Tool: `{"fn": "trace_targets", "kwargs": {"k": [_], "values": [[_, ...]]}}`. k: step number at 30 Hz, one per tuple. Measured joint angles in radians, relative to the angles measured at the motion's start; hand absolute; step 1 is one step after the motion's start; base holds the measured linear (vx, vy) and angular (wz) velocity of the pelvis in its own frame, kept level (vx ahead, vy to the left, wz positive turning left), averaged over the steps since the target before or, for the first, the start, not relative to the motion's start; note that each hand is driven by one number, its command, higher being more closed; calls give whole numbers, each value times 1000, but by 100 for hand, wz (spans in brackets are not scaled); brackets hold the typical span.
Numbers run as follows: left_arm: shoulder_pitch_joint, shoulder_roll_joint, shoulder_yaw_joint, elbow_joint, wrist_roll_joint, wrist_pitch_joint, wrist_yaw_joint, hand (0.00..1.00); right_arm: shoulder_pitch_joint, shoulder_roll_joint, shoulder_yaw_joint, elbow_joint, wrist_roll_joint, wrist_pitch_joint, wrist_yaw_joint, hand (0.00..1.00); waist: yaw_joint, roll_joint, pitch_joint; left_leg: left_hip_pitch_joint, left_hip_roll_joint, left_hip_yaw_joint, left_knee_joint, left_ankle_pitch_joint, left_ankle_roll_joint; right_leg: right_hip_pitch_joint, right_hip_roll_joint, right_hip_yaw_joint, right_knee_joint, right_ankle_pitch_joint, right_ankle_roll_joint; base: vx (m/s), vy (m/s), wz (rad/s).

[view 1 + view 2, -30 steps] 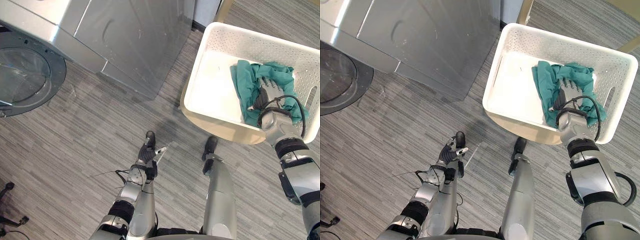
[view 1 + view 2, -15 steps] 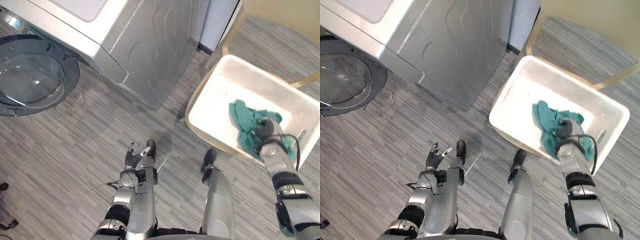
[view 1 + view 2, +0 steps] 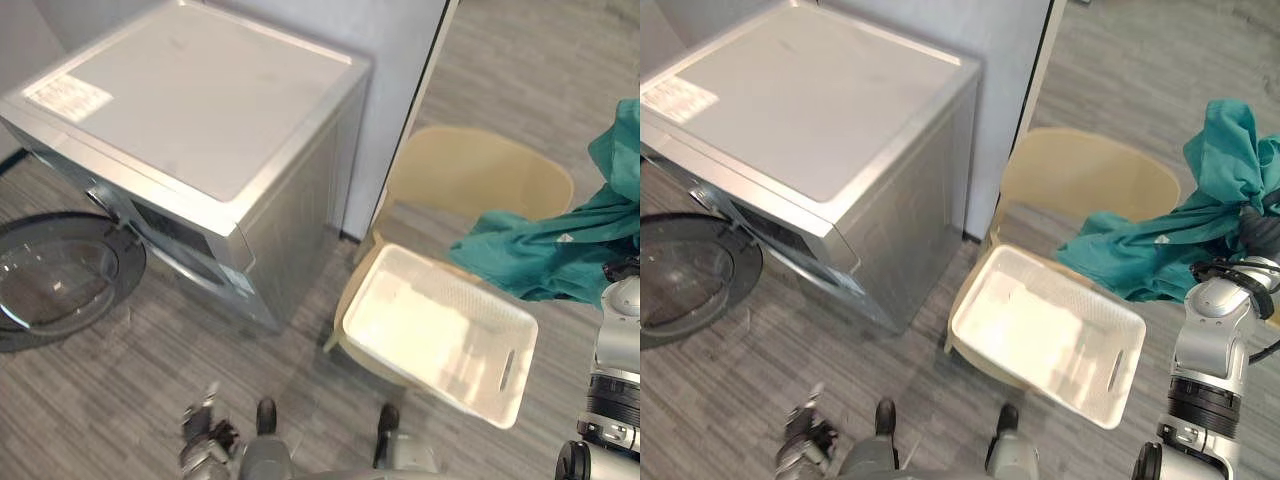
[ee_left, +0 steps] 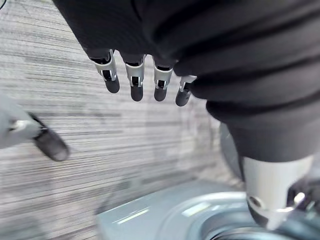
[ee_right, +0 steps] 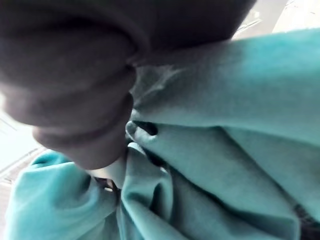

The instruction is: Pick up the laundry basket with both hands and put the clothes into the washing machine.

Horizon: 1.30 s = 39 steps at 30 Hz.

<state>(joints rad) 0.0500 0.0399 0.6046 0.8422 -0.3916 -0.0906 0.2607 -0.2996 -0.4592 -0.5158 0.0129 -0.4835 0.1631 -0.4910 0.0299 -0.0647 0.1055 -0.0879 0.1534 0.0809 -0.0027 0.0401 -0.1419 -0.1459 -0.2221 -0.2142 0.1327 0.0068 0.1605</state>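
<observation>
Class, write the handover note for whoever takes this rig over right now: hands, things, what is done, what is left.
Right hand: shut on the teal garment, raised to the right of the laundry basket.
Left hand: open, empty, low over the floor.
Basket: empty, on the beige chair beside the washing machine, whose round door is open.
Done: garment out of the basket.
Left: carry it to the open door and put it inside.
</observation>
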Motion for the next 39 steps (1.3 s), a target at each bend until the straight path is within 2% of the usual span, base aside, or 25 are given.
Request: {"fn": "trace_targets", "kwargs": {"k": [2,4,5,7,9,10,11,13,14,15,16,17,18,20,22,25,27,30,36,39], "values": [[13,19,82,-129,-35,0,41,0,-28,0,2,0,-3,-1,16,100,3,3,-28,25,1,1,-2,-13,-3,42,7,-1,-46,16,2,95,26,-6],[15,45,149,-347,7,-7,91,0,-47,-1,3,-2,-7,-23,31,100,10,8,-69,46,2,7,-5,-25,-4,67,12,-2,-77,22,5,62,10,-7],[11,53,153,-394,24,-10,102,0,-49,-1,5,-5,-7,-31,36,100,10,10,-78,54,1,8,-8,-26,-3,74,12,-1,-82,22,5,46,4,-6],[-6,68,146,-621,93,-20,176,0,-49,-1,31,-59,-7,-40,43,100,10,23,-99,92,0,18,-21,-26,-3,101,12,9,-87,23,6,67,0,-15],[-27,69,109,-779,171,-28,218,0,-50,-1,58,-105,-8,-55,56,100,9,28,-106,112,0,23,-21,-26,-3,118,13,23,-87,23,6,36,-6,-19],[-57,76,24,-914,254,-33,249,0,-51,0,92,-139,-8,-80,60,100,6,33,-114,126,0,26,-21,-28,-3,128,14,28,-86,23,6,-17,-7,-15],[-75,80,-25,-952,310,-36,259,0,-51,0,109,-150,-7,-89,61,100,4,37,-120,131,0,28,-21,-30,-3,130,14,30,-85,23,6,-29,-3,-15],[-146,89,-208,-1070,443,-52,267,0,-72,5,185,-162,-4,-126,79,100,-13,46,-129,165,0,41,-30,-33,-3,148,16,46,-83,25,7,-52,8,-17],[-162,90,-254,-1093,467,-60,265,0,-79,9,201,-163,0,-136,87,100,-15,48,-133,174,1,48,-34,-34,-3,150,18,54,-83,26,7,-66,9,-32],[-191,93,-349,-1130,495,-76,264,0,-96,21,228,-170,3,-151,96,100,-17,52,-139,185,2,63,-34,-40,-3,149,21,73,-84,31,6,-74,11,-36],[-211,95,-398,-1137,506,-84,261,0,-99,23,238,-181,6,-156,100,100,-17,54,-140,191,2,71,-33,-42,-3,149,22,82,-85,34,4,-80,12,-44],[-254,100,-495,-1151,517,-97,228,0,-101,23,260,-213,16,-166,105,100,-21,57,-143,203,2,87,-34,-42,-3,149,24,99,-86,36,3,-94,10,-36],[-278,103,-548,-1152,512,-108,200,0,-102,24,268,-230,25,-174,107,100,-24,60,-144,209,3,94,-34,-43,-3,149,26,107,-86,38,2,-76,3,-28],[-312,103,-643,-1152,447,-126,126,0,-135,33,287,-243,45,-186,123,100,-46,66,-148,213,4,99,-35,-42,-3,148,28,112,-86,41,0,-68,-4,-16],[-351,98,-752,-1141,395,-128,60,0,-186,58,308,-245,54,-188,124,100,-52,72,-152,221,4,115,-37,-42,-3,142,32,131,-87,46,0,-51,0,-22],[-451,47,-930,-1016,334,-135,-32,0,-222,91,356,-264,88,-201,126,100,-66,77,-161,230,4,122,-51,-40,-5,143,35,138,-97,56,1,-40,0,-9],[-501,16,-988,-898,321,-134,-55,0,-236,111,377,-266,94,-207,126,100,-70,77,-161,235,5,132,-55,-39,-6,140,40,152,-101,62,-1,-23,-2,-22],[-543,-20,-1040,-730,312,-107,-89,0,-249,148,390,-267,131,-225,125,100,-77,76,-160,260,7,167,-68,-39,-7,138,49,183,-107,68,-1,-11,-4,-29],[-627,-39,-1085,-614,320,-81,-86,0,-249,194,418,-267,171,-235,133,100,-95,67,-155,275,6,178,-71,-39,-7,143,51,196,-106,70,1,-4,-4,-8],[-682,-46,-1126,-563,375,-73,-82,0,-249,225,429,-269,183,-244,143,100,-97,55,-149,283,6,186,-73,-40,-7,142,53,206,-102,70,1,-23,-9,-9]]}}
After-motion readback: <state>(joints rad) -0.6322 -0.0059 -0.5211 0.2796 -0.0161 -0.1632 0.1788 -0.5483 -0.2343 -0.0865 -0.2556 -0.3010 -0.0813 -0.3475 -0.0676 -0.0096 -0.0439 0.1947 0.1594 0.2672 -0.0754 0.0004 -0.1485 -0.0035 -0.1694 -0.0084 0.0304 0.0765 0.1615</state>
